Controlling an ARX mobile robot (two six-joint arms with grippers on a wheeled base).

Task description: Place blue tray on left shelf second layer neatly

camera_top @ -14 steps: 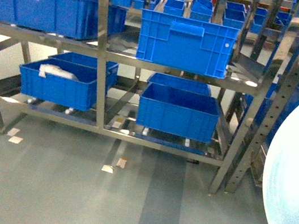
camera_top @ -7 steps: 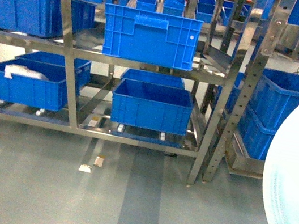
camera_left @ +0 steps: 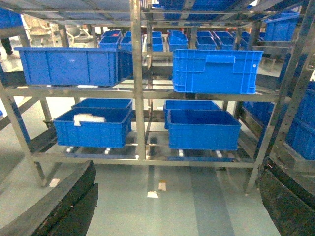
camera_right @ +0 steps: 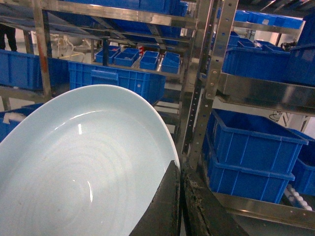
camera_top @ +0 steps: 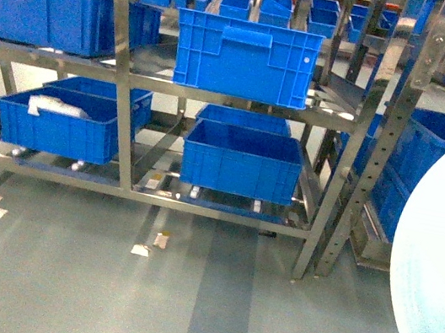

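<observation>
The blue tray is a pale round dish filling the right edge of the head view, held up off the floor. In the right wrist view my right gripper is shut on the rim of the tray, with both black fingers pinched together at its right edge. The left shelf, a steel rack, stands ahead across the grey floor, some way from the tray. My left gripper is open and holds nothing; its fingers frame the shelf from afar.
Dark blue crates sit on the shelf's middle tier, and more crates on the bottom tier. One lower crate holds something white. A second steel rack with crates stands to the right. Paper scraps lie on the floor.
The head view has swung: the shelf slid left in the frame, then back a little to the right. The tray stays at the right edge, still gripped.
</observation>
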